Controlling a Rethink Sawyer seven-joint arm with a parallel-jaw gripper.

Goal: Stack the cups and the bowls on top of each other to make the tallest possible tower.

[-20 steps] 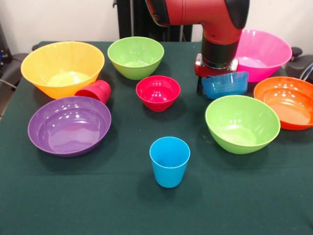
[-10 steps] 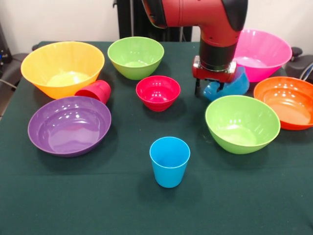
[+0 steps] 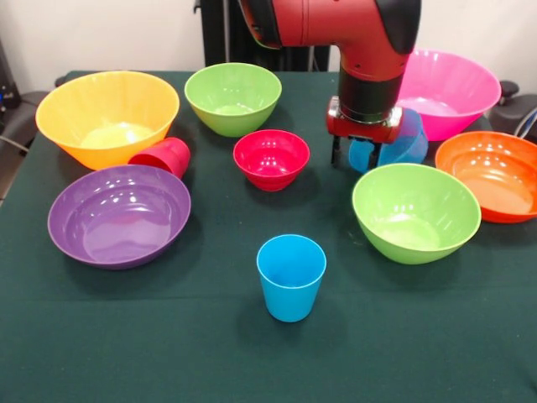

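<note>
The end effector (image 3: 362, 153), clamped on the tilted small blue bowl (image 3: 401, 143) at far right, is in the pick-up step; next, set it down flat in about the same spot.

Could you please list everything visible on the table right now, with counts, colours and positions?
Large bowls: four; yellow-orange bowl far left, purple bowl in front of it, pink bowl far right, orange bowl at the right edge.
Lime green bowls: two; far green bowl far centre, near green bowl right of centre.
Small red bowl: one, centre.
Small blue bowl: one, tipped on edge under the gripper.
Sky-blue cup: one, upright, near centre.
Red cup: one, lying tilted between the yellow-orange and purple bowls.
Table: dark green cloth.
Gripper: one, red and black, on the small blue bowl.
</note>
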